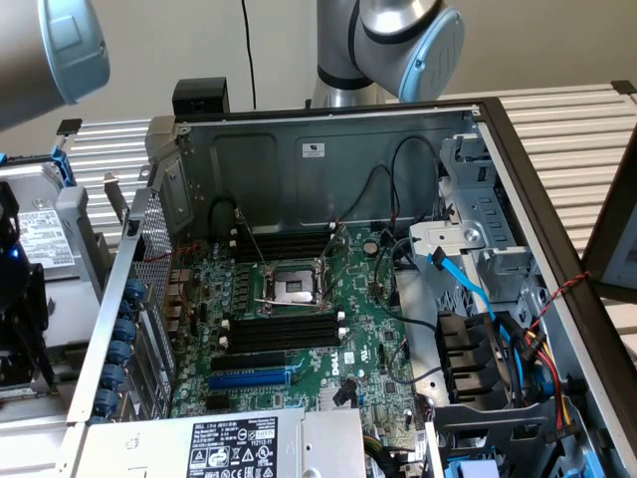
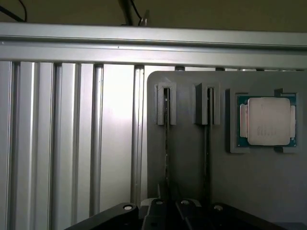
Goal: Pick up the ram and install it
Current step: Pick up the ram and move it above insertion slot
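Note:
Two thin sticks stand on edge in a grey holder tray (image 2: 249, 182) in the wrist view. The ram (image 2: 166, 143) is the one that runs down between my gripper's dark fingers. My gripper (image 2: 169, 205) sits over its near end, and the fingers look drawn in tight against it. The other stick (image 2: 206, 153) stands beside it, untouched. In the exterior view the green motherboard (image 1: 378, 349) lies inside the open computer case, with black memory slots (image 1: 284, 331) on either side of the processor socket (image 1: 292, 287).
A processor chip (image 2: 267, 121) rests in its own pocket of the tray. The tray lies on a ribbed aluminium table (image 2: 72, 143). The case has metal walls (image 1: 299, 159), loose cables (image 1: 498, 329), a drive cage (image 1: 478, 239) and a power supply (image 1: 239, 443) around the board.

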Available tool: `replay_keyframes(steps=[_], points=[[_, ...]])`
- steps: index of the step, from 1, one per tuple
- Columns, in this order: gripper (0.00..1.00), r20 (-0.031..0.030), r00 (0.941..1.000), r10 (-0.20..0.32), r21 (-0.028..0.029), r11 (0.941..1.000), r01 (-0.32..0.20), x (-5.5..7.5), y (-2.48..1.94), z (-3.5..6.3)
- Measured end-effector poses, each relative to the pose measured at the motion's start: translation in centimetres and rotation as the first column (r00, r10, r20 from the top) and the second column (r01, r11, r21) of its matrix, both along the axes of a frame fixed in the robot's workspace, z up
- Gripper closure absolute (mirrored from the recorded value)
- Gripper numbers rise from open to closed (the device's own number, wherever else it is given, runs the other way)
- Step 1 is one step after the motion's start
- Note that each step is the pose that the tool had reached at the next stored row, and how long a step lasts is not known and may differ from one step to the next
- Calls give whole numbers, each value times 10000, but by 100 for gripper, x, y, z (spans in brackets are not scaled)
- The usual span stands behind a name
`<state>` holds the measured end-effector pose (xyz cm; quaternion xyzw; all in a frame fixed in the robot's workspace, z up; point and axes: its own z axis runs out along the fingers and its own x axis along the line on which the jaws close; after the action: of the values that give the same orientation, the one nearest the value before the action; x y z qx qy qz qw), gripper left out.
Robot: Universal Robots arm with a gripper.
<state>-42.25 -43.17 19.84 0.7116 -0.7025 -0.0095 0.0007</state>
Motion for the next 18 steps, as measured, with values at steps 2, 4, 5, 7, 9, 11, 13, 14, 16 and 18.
replay_keyframes(steps=[2,4,5,7,9,11,13,14,16,18], points=[[88,0,10000,0,0,10000,0,0,0,0],[88,0,10000,0,1,10000,0,0,0,0],[88,0,10000,0,0,10000,0,0,0,0],[88,0,10000,1,0,10000,-1,0,0,0],[88,0,10000,0,1,10000,0,0,0,0],[88,0,10000,0,0,10000,0,0,0,0],[88,4,10000,0,3,10000,0,0,0,11],[88,4,10000,0,2,10000,0,0,0,42],[88,4,10000,0,2,10000,0,0,0,134],[88,3,10000,-1,1,10000,1,0,0,228]])
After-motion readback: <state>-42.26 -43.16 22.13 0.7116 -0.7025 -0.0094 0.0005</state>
